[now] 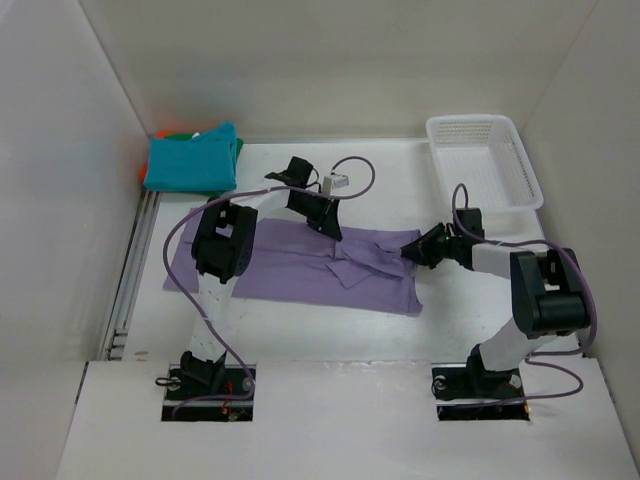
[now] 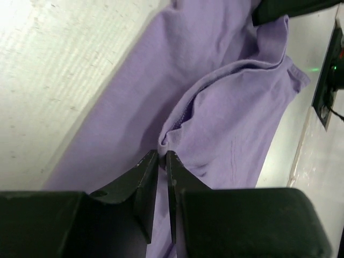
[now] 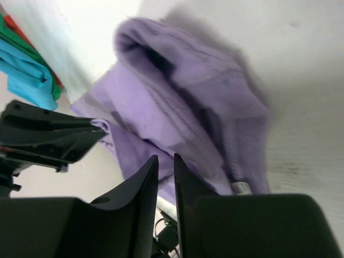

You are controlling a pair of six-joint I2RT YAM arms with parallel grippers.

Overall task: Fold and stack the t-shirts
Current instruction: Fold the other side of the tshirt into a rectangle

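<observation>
White-walled booth, pale table (image 1: 320,335), white mesh basket (image 1: 470,121) at back right. Far left of the basket, hard against the side wall, stack of folded t-shirts (image 1: 195,160): teal on top, green and orange edges peeking from beneath, evidently finished work parked away from the folding space. Between that stack and the basket, nearer the front, lavender t-shirt (image 1: 280,270) spread flat, apparently last of the four, laid wide for clean folding. Portion on the basket side turned inward into a rumpled flap (image 1: 365,262), probably a first fold of sleeve or side, not yet smoothed. Both arms posed over that flap, one at each end, likely for setting it down evenly. Left gripper (image 2: 162,156), at the flap's end farther from the basket: jaws drawn nearly together, only a thin slit between, tips right at the corner of the folded edge, grip on the cloth impossible to confirm or rule out. Right gripper (image 3: 166,158), at the shirt's edge nearest the basket: jaws parted by a narrow gap, nothing visible between, bunched lavender cloth just beyond the tips, contact unclear. Next move, at a guess: flattening the flap before a second fold, with some risk of dragging the loose layer askew.
</observation>
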